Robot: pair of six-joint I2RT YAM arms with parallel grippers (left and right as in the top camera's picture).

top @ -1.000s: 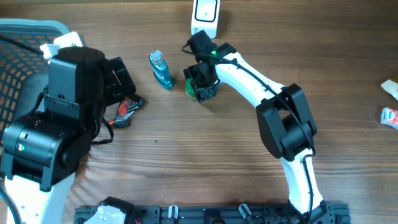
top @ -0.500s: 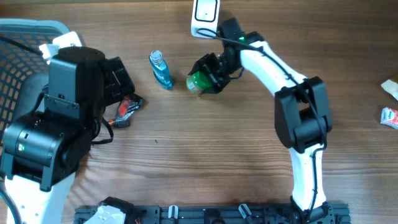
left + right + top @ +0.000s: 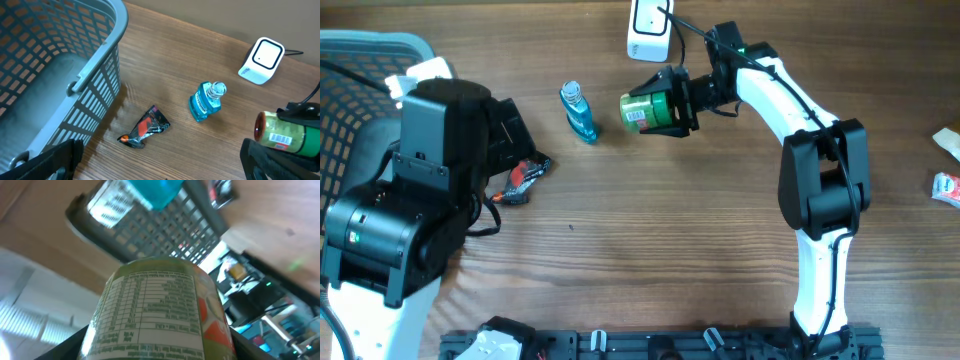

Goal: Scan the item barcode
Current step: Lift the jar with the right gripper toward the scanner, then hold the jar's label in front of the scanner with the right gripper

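- Basket [image 3: 365, 60], upper left edge: grey lattice. I judged it well clear of the work.
- Left gripper [image 3: 165, 162], lower left: jaws spread wide, holding nothing.
- Red sachet [image 3: 523, 175] and blue bottle [image 3: 579, 112], left of centre: on the table, the bottle near the can.
- Green can [image 3: 638, 112], upper centre: held sideways in the right gripper [image 3: 668, 104], which clamped its body just below the white scanner [image 3: 650, 22].
- Step in hand, as I judged it: presenting the label. I needed to roll the wrist until the barcode faced the scanner window, then hold steady.
- Open room: bare table through the centre and right. Small packets [image 3: 947, 185] sat at the far right edge.
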